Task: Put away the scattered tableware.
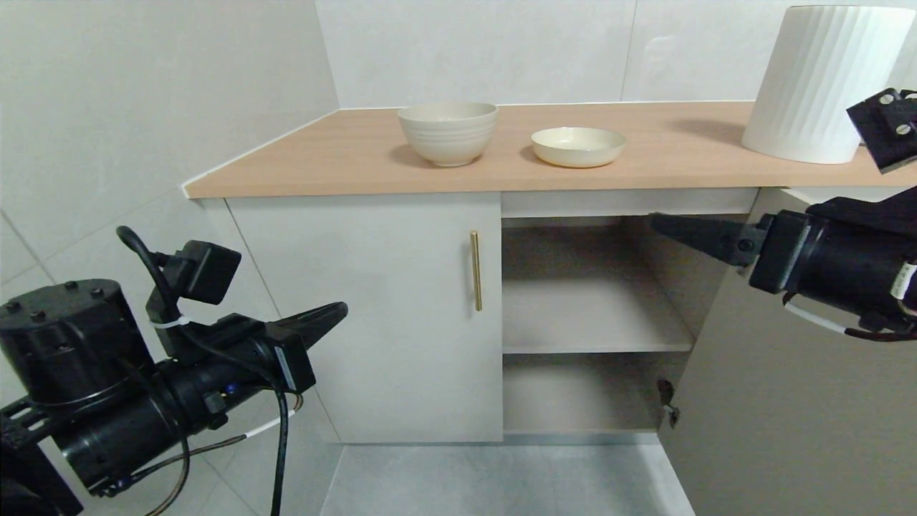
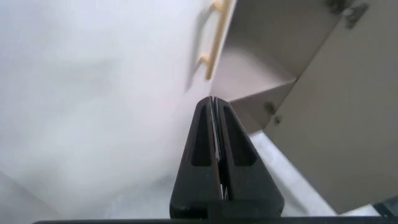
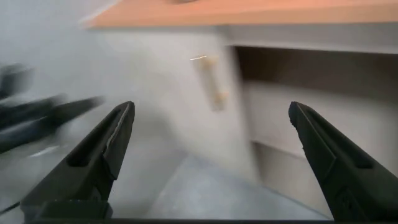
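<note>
Bowl [image 1: 448, 132] and dish [image 1: 578, 146] wait on surface [image 1: 322, 161].
Left tool [image 1: 337, 312] pinched closed, right tool [image 3: 210, 112] spread wide; hasty reach may knock 1 off.

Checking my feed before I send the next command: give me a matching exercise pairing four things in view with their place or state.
Things: 1 deep bowl; 2 left gripper; 3 right gripper; 4 left cupboard door.
States: a open wide; b closed, with a gold handle; c on the countertop beside the shallow dish; d shut, holding nothing.
Pairs: 1-c; 2-d; 3-a; 4-b.
</note>
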Controlling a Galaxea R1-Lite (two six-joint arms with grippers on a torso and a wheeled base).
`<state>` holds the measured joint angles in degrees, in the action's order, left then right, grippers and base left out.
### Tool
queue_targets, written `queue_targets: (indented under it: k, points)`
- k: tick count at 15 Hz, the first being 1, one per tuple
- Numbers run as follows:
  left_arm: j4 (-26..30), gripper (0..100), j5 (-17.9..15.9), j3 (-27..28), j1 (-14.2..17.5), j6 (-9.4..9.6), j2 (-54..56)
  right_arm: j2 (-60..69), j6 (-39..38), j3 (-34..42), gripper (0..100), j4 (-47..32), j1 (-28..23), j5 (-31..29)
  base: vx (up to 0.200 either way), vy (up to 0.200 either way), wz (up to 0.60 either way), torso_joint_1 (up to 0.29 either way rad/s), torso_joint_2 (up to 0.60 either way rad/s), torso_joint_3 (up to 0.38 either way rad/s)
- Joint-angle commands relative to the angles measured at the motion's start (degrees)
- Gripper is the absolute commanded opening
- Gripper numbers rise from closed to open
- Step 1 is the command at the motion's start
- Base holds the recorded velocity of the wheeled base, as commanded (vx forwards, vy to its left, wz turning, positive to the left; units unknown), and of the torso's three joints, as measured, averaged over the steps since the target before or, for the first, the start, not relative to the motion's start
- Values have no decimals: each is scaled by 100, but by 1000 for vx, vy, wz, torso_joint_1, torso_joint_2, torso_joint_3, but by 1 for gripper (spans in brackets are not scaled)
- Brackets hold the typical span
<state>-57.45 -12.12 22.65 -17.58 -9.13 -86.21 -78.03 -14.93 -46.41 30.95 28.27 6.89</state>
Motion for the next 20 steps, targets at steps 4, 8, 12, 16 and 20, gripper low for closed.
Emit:
queue_targets:
  k: [4, 8, 12, 16, 20]
  points:
    - [648, 0, 34, 196, 132, 43, 737, 517, 61, -290, 100, -1557, -155, -320, 0, 0, 0, 0, 0, 0]
    - [1281, 100, 25, 521, 158, -27, 1194, 895, 149, -263, 100, -1750, -181, -399, 0, 0, 0, 0, 0, 0]
    - [1272, 100, 43, 662, 158, -27, 1291, 710, 149, -298, 100, -1935, -146, -390, 0, 0, 0, 0, 0, 0]
    - [1281, 100, 192, 706, 158, -19, 1432, 710, 157, -307, 100, -1935, -146, -390, 0, 0, 0, 0, 0, 0]
    - [1588, 100, 183, 750, 158, 17, 1502, 728, 157, -298, 100, -1935, -138, -390, 0, 0, 0, 0, 0, 0]
